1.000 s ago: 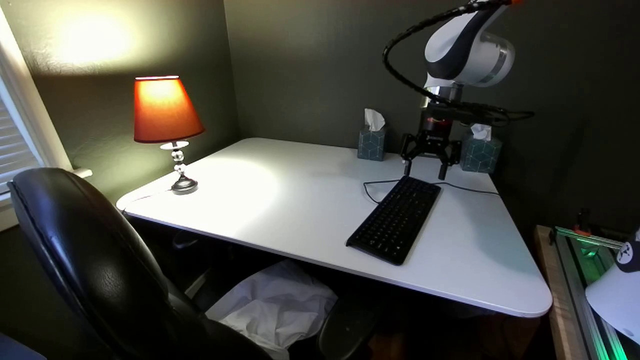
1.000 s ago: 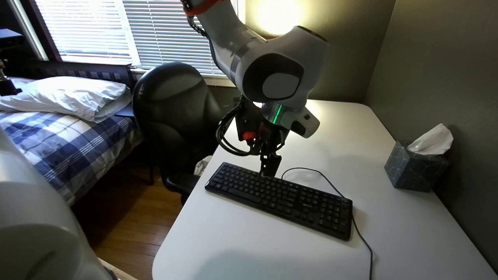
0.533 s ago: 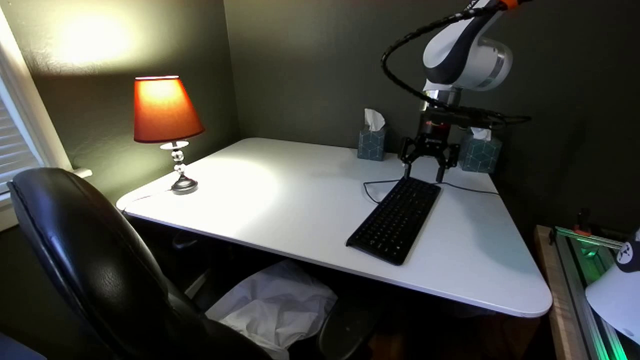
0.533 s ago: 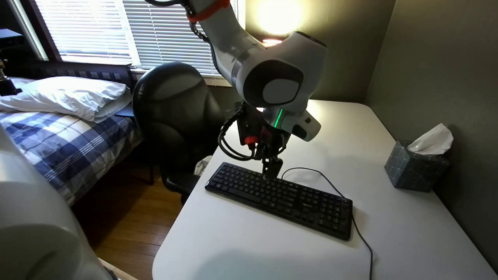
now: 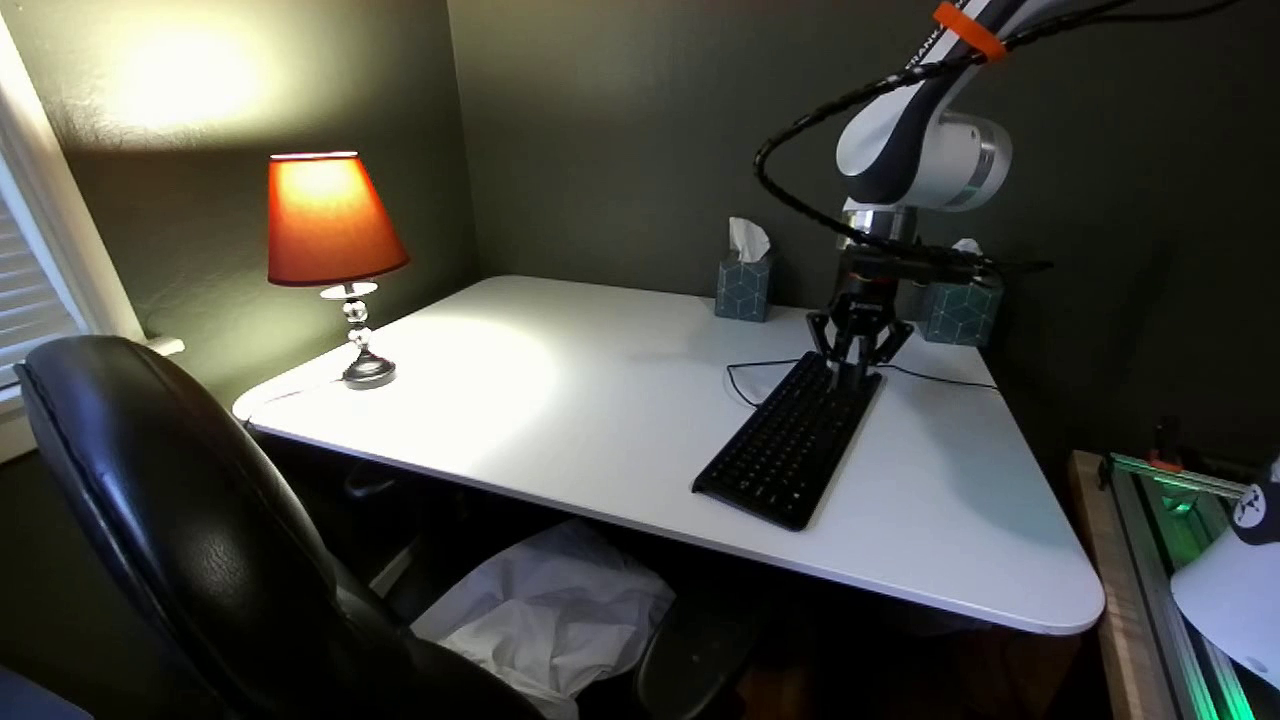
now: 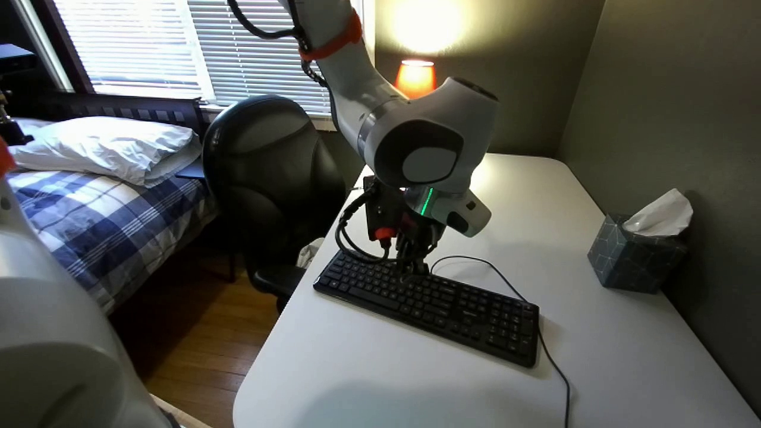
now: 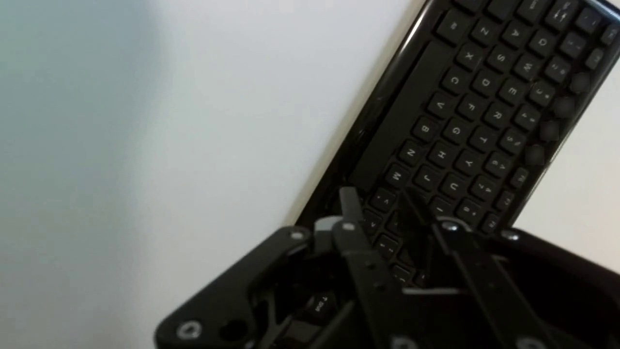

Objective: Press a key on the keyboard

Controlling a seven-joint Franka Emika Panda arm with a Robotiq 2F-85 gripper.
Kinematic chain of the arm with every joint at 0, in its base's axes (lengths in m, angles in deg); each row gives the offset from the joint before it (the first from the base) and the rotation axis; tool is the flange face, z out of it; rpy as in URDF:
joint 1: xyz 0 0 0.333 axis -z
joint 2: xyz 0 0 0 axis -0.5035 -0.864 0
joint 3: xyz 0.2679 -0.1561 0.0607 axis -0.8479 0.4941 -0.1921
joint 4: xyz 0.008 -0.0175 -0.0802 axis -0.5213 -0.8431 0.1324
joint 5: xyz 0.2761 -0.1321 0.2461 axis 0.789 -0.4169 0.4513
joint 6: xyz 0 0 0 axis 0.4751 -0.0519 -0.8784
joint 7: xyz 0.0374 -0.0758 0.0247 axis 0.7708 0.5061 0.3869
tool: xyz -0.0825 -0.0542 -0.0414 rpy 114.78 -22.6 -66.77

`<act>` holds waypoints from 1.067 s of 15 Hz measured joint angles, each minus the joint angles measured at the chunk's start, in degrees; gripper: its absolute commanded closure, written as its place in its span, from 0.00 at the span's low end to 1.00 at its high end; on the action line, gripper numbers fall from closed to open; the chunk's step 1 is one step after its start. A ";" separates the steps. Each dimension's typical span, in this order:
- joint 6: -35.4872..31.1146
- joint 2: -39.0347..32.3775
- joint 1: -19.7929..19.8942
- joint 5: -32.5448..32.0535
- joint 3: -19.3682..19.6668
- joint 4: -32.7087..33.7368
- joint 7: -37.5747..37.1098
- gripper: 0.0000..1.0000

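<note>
The black keyboard [image 5: 770, 460] lies flat on the white desk and shows in both exterior views. In the wrist view its lettered keys [image 7: 455, 131] run diagonally up to the upper right. My gripper [image 7: 378, 193] points down over the keyboard, near the comma and M keys. Its fingers [image 7: 349, 206] stand partly closed with a narrow gap, keys visible through it and nothing held. In an exterior view the gripper [image 5: 846, 382] sits very low over the keyboard's far part. Whether the fingertips touch a key I cannot tell.
A thin dark cable [image 6: 556, 370] trails from the keyboard over the desk [image 5: 600, 400]. Two tissue boxes [image 5: 742, 290] stand at the back by the wall, one close behind the gripper. An orange lamp [image 5: 330, 220] and a black chair [image 5: 200, 500] are farther off.
The arm has come down toward the keyboard. Its fingers, wide apart earlier, have drawn close together. The keyboard has stayed where it was.
</note>
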 measured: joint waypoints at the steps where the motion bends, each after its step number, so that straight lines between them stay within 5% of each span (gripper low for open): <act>1: -0.03 -0.57 0.02 0.14 0.10 0.12 -0.08 1.00; 16: -0.06 -9.75 1.81 3.68 1.43 5.51 -1.01 1.00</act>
